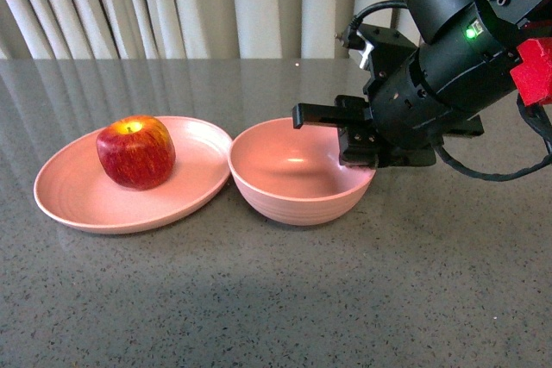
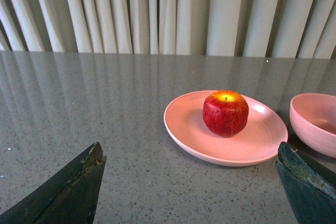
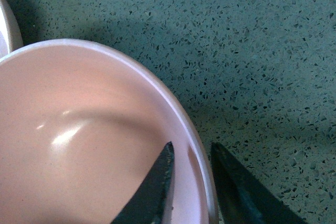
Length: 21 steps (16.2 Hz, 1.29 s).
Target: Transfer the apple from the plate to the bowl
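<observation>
Your right hand (image 1: 358, 148) is at the bowl's (image 1: 293, 200) right-hand rim, drawn in narrow and holding it. In the right wrist view one finger (image 3: 155, 187) runs down the inside wall and the other finger (image 3: 236, 192) sits outside, with the rim pinched between them. A small green light (image 1: 472, 32) glows on that arm's dark housing.

Your left hand (image 2: 189, 153) is spread wide with nothing between its fingers. Its two dark fingertips show only in the left wrist view, low over the counter (image 1: 276, 299). They sit on the near side of the plate (image 1: 78, 196) and well apart from the apple (image 1: 135, 152).

The apple you are after is on the plate, not in the bowl. It stands upright, set about midway across the plate as the front camera sees it. Its skin is deep red with fine yellow streaks down the sides. A bright yellow patch rings the short stem at the top.

The plate is wide, shallow and matte pink with a raised rim. It lies just left of the bowl, rim against rim or nearly so. The bowl is deeper and narrower, the same pink, with faint ridges around its outside and a soft highlight on its floor. It holds nothing but your finger.

Both stand on the grey speckled counter, with a pale pleated curtain (image 1: 172, 6) behind.
</observation>
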Tool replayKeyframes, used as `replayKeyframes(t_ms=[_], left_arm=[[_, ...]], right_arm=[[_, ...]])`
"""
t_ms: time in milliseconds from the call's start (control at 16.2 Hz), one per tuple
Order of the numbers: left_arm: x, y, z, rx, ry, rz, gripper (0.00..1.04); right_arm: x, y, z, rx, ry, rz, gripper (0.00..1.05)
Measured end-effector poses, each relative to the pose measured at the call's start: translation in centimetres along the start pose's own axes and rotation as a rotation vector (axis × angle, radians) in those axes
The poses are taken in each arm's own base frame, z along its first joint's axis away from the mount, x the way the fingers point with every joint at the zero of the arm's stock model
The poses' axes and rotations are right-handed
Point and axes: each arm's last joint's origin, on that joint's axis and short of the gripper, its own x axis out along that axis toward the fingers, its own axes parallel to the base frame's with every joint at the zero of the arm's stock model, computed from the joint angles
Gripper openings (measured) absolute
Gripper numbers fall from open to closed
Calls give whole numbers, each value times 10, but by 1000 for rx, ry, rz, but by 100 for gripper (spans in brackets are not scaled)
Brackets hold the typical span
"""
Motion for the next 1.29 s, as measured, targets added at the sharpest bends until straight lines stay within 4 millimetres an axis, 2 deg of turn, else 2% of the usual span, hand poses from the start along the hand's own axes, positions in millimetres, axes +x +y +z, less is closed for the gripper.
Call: replayKeyframes(t_ms=[185, 308, 493, 555, 678, 801, 863, 925, 1048, 1110, 1171, 1233, 1295], left_arm=[[0, 0, 0, 0, 0, 0, 98], [0, 0, 0, 0, 0, 0, 98], [0, 0, 0, 0, 0, 0, 98], [0, 0, 0, 0, 0, 0, 98], [0, 0, 0, 0, 0, 0, 98], [0, 0, 0, 0, 0, 0, 98], [0, 0, 0, 0, 0, 0, 98], [0, 0, 0, 0, 0, 0, 98], [0, 0, 0, 0, 0, 0, 98], [0, 0, 0, 0, 0, 0, 98], [0, 0, 0, 0, 0, 0, 98], [0, 0, 0, 0, 0, 0, 98], [0, 0, 0, 0, 0, 1, 98]], right_arm=[[-2, 1, 1, 3, 0, 20, 50], [-13, 3, 6, 7, -22, 40, 70], [-58, 3, 25, 33, -144, 111, 100], [-94, -10, 26, 73, -256, 163, 98], [-137, -39, 7, 140, -420, 164, 98], [-187, -64, -30, 176, -617, 108, 98], [-201, -70, -47, 181, -675, 87, 98], [-212, -75, -68, 179, -735, 48, 98], [-221, -79, -102, 176, -776, -15, 98], [-221, -79, -105, 177, -780, -23, 98], [-223, -78, -122, 158, -801, -58, 98], [-230, -82, -139, 83, -917, -171, 87], [-233, -83, -155, 22, -941, -252, 76]])
